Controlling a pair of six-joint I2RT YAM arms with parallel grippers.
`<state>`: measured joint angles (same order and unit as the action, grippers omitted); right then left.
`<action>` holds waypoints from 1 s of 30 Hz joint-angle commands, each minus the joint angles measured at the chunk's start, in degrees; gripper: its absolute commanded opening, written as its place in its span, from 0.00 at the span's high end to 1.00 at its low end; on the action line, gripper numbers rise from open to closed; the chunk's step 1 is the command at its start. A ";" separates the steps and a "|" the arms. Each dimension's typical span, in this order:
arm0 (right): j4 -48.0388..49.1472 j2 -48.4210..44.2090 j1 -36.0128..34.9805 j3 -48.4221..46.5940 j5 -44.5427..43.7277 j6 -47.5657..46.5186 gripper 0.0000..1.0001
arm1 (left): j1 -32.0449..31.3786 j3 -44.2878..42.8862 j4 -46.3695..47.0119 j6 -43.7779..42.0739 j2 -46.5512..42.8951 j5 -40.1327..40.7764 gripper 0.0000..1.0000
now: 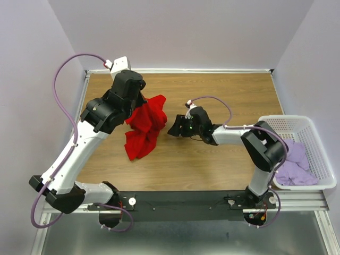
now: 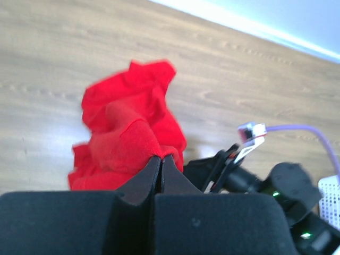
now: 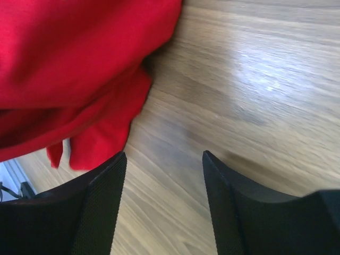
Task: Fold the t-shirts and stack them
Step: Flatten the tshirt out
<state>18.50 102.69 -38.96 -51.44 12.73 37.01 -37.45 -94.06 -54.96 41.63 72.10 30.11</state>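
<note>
Red t-shirt on the left half of the table, nearer the far edge than the near one. Table of brown wood, biggest thing here, carrying everything else.

Left arm: reaching up from the near-left corner to the top of the shirt. Right arm: stretched low across the middle of the table toward the shirt.

White basket: at the right edge of the table, close to the near-right corner, partly poking out past that edge.

Red t-shirt again: all bunched up, not flat, not folded. Top bit lifted off the table, bottom bit drooping down onto the wood. Held up like that most likely to let the cloth hang loose and show a corner or sleeve to grab.

Lilac t-shirts: soft and crumpled in a heap inside the basket, on its near side. Probably waiting there for a turn. How many, hard to tell.

Left jaws: pressed tight together, pinching a small fold of the red cloth.

Right jaws: spread apart, only bare wood between them, just beside the right side of the hanging shirt, not touching it. Likely placed there to catch a second spot for pulling the shirt flat.

No folded pile to be seen yet.
</note>
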 commanded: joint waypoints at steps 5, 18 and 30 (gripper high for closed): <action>11.99 6.11 -3.14 -2.08 3.79 3.32 0.27 | 2.12 -12.71 1.96 -7.69 5.86 2.41 1.00; 22.01 10.86 -9.55 -1.73 1.68 8.34 0.13 | 4.49 -25.55 4.69 -11.92 11.66 0.48 1.00; 22.19 18.50 -11.40 -12.62 0.27 4.91 0.11 | 5.02 -28.37 5.04 -12.53 11.67 -2.16 1.00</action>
<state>38.22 117.80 -49.91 -59.35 14.31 43.53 -32.95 -120.31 -51.96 29.95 84.23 29.02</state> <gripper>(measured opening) 0.886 0.009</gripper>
